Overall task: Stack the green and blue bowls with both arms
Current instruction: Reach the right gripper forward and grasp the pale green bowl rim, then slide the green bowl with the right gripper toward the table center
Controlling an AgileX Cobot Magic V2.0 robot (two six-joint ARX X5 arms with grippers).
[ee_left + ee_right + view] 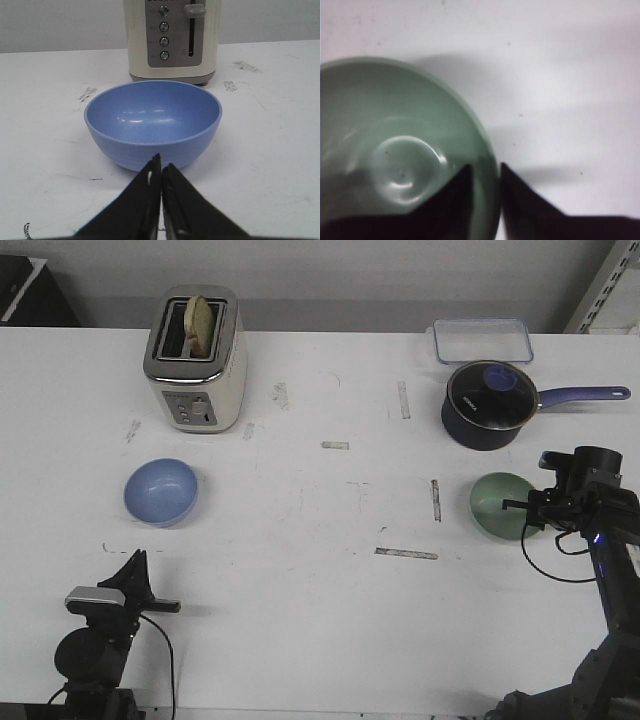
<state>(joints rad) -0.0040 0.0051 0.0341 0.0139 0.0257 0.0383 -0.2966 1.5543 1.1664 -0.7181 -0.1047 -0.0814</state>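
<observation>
The blue bowl (160, 492) sits upright on the white table, left of centre; in the left wrist view it (152, 122) lies just beyond my fingertips. My left gripper (137, 558) (161, 161) is shut and empty, a little short of the bowl's near side. The green bowl (500, 505) (395, 150) sits at the right. My right gripper (528, 512) (485, 170) straddles its right rim, one finger inside and one outside, closing on the wall.
A cream toaster (195, 360) (172, 40) with a bread slice stands behind the blue bowl. A dark navy saucepan (487, 405) with a glass lid stands behind the green bowl, and a clear plastic container (482, 340) lies beyond it.
</observation>
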